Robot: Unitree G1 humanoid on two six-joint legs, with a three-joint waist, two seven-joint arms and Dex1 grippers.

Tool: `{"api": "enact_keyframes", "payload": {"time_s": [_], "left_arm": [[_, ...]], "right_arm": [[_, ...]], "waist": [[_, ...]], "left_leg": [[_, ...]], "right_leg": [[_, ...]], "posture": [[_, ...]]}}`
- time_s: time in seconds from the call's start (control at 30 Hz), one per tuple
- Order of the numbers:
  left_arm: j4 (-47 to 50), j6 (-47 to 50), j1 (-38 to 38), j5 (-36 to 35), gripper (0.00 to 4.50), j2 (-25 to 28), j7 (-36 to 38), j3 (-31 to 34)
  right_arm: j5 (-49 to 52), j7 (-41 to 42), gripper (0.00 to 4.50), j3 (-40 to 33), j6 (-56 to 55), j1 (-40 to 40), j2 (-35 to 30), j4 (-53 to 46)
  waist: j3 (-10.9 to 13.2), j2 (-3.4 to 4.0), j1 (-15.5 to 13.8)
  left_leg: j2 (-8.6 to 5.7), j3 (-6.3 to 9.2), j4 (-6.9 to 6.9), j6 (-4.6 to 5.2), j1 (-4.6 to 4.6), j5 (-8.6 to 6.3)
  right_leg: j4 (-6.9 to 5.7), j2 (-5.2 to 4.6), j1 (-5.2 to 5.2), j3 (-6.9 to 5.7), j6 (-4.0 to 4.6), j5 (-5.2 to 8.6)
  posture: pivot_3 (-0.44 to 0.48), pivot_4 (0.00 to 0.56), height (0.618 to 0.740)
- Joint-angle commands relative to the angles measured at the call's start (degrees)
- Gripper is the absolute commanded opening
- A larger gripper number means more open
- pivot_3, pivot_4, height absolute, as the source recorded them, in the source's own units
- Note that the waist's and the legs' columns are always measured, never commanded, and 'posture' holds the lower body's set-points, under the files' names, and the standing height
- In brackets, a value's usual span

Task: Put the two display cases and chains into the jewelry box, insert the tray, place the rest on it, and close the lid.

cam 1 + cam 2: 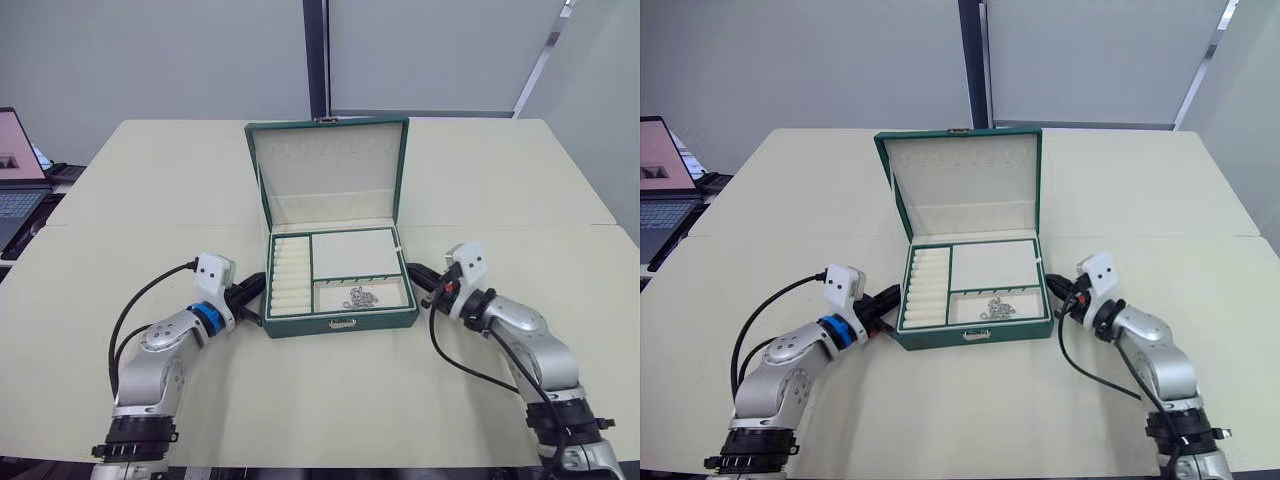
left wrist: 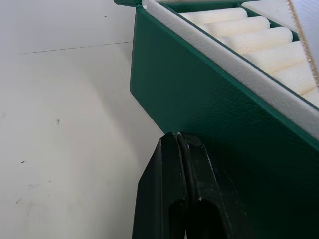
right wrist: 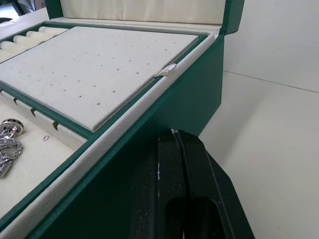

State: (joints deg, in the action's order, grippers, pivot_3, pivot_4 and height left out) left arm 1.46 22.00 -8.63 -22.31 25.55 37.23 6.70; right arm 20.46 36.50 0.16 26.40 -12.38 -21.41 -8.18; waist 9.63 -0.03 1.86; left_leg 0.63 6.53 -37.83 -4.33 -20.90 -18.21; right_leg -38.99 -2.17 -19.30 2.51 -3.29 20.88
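Grippers flank the jewelry box [image 1: 340, 322] at about the middle of its side walls: our left gripper [image 1: 249, 295] sits just beside the left wall, our right gripper [image 1: 418, 280] just beside the right wall, and each has its fingers pressed together on nothing. Between them, the tray [image 1: 338, 250] is already seated in the box, with jewelry [image 1: 360, 297] resting in its near right compartment. Farther back, the lid [image 1: 330, 170] stands upright on its hinge above the bench [image 1: 330, 400]. We judge that only the closing remains. Next, we need both shut grippers to straighten the box and draw it nearer, while the lid stays open.
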Motion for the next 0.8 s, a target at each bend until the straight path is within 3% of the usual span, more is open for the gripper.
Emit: {"api": "enact_keyframes", "payload": {"time_s": [0.03,0.43,0.8], "left_arm": [[5.27,1.26,0.23,-1.94,0.02,-0.36,3.42,-3.21],[11.33,4.08,7.51,-1.99,0.02,2.29,5.38,-3.75],[12.58,5.06,9.04,-2.07,0.02,2.50,5.63,-2.62]], "right_arm": [[4.75,5.30,0.00,4.06,2.26,0.90,0.71,-6.40],[11.31,6.56,0.00,2.52,9.71,7.68,-3.12,-16.11],[12.12,4.82,0.00,1.80,11.71,10.92,-3.07,-19.63]], "waist": [[0.00,0.00,0.00],[-0.02,0.02,-0.01],[-0.03,0.03,-0.03]], "left_leg": [[0.00,-0.01,0.00,0.00,0.00,0.00],[0.00,0.01,0.02,0.03,0.01,-0.02],[0.00,0.00,0.03,0.06,0.02,-0.03]], "right_leg": [[0.00,0.00,0.00,0.01,0.00,0.00],[0.02,0.00,0.02,0.02,0.00,0.00],[0.03,0.00,0.03,0.02,0.00,0.00]], "posture": [[0.000,0.150,0.740],[0.000,0.150,0.740],[0.000,0.150,0.740]]}}
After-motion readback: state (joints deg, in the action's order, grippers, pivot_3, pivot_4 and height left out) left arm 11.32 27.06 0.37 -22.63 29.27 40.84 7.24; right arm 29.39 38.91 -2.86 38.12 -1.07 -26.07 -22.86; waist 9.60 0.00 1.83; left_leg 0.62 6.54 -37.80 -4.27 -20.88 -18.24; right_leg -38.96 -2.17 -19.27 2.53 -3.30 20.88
